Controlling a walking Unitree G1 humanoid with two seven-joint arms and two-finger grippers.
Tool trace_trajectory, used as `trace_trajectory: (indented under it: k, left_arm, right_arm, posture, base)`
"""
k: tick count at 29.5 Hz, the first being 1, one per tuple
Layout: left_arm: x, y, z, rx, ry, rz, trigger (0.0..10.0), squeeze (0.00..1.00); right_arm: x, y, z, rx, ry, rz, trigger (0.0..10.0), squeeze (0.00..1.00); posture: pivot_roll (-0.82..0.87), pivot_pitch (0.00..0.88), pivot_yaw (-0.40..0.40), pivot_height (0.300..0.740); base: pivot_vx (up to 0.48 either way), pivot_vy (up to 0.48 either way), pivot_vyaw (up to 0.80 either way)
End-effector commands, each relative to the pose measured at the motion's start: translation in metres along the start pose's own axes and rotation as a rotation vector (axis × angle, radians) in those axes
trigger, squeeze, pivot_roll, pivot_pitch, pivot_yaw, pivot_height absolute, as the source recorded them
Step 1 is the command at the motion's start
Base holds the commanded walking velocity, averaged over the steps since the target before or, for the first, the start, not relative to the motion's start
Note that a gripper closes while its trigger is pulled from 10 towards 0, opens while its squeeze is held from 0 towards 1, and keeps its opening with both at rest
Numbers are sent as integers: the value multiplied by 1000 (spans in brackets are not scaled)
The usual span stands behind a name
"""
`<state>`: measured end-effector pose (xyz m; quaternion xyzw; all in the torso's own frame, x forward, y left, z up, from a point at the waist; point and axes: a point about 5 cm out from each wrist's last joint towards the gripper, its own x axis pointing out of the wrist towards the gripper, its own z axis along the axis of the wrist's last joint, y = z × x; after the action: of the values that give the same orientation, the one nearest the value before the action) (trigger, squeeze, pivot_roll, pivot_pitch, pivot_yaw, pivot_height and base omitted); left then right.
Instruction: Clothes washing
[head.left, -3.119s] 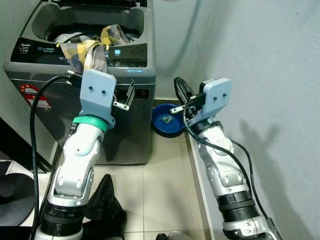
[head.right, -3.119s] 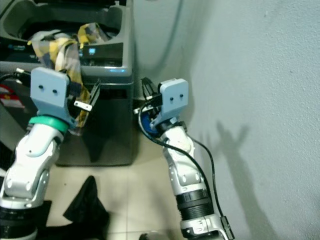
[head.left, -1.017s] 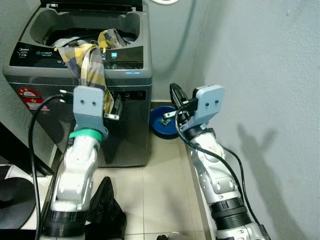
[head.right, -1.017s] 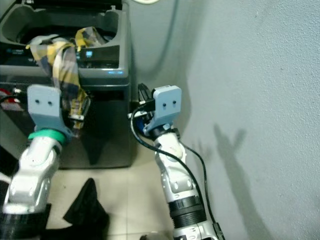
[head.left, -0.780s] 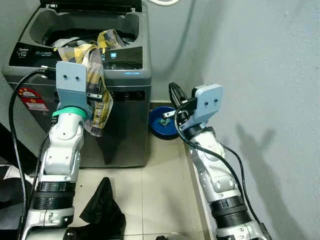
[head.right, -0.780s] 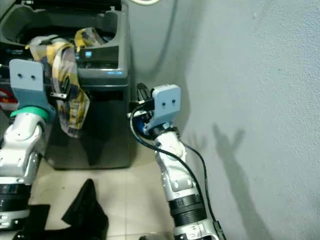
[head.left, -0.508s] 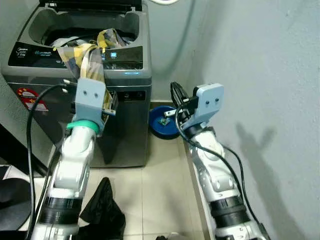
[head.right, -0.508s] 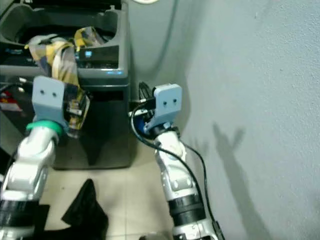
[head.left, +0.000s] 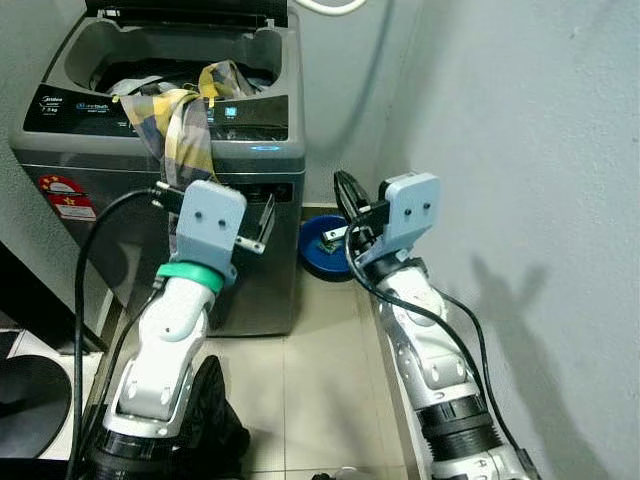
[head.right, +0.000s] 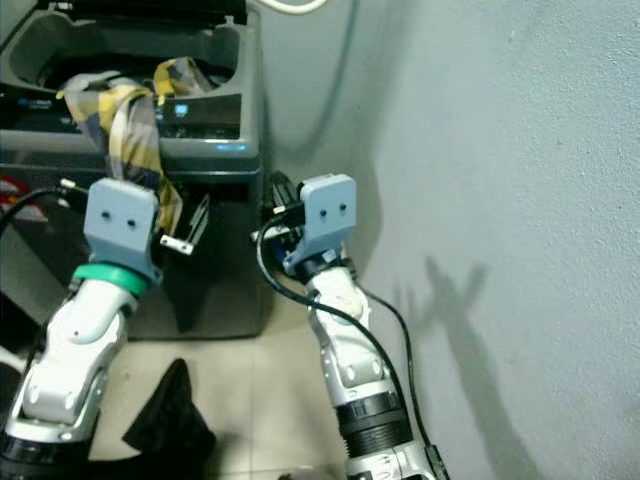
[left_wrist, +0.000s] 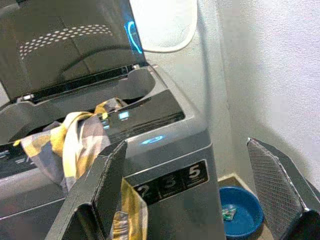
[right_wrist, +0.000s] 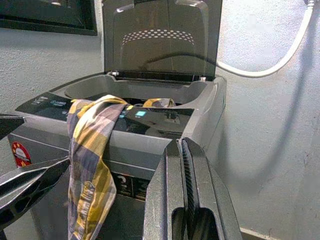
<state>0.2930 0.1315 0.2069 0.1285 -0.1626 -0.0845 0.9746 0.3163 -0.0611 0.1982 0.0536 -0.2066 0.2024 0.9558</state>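
Hovering wide open: left claw (head.left: 262, 222) before washing machine (head.left: 255, 180); plaid shirt (head.left: 178, 125) draping over rim; right claw (head.left: 347, 196) pressed closed beside blue basin (head.left: 318, 248).

Washing machine (head.left: 250, 260) stands at the robot's front-left, near the room corner, lid (right_wrist: 160, 37) up at the back. Shirt (head.left: 180, 130) drapes out of the tub over the control panel and hangs down the machine's front face. Bowl (head.left: 322, 248) on the floor just right of the machine, against the side wall (head.left: 520, 150). Hose (right_wrist: 260, 57) runs along the back wall, behind and right of the lid. Left claw (head.left: 262, 212) sits in front of the machine's front panel, just beside the hanging shirt end, fingers spread. Right claw (head.left: 347, 195) is right of the machine, above the bowl, fingers pressed together. Dark garment (head.right: 170, 415) on the floor below the left arm.
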Motion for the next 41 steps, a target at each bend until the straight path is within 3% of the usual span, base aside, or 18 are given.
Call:
trace_trajectory:
  k: [1, 41]
  left_arm:
    - [0, -4, 0, 4, 1, -18, 10000, 0]
    - [-7, -3, -7, 11, 19, -8, 10000, 0]
  right_arm:
    - [1, -2, -1, -6, 6, -11, 10000, 0]
    - [-1, 8, -7, 16, 18, 23, 10000, 0]
  posture:
    - [43, 0, -6, 728]
    - [61, 0, -16, 728]
  base:
    - [0, 0, 0]
    - [0, 0, 0]
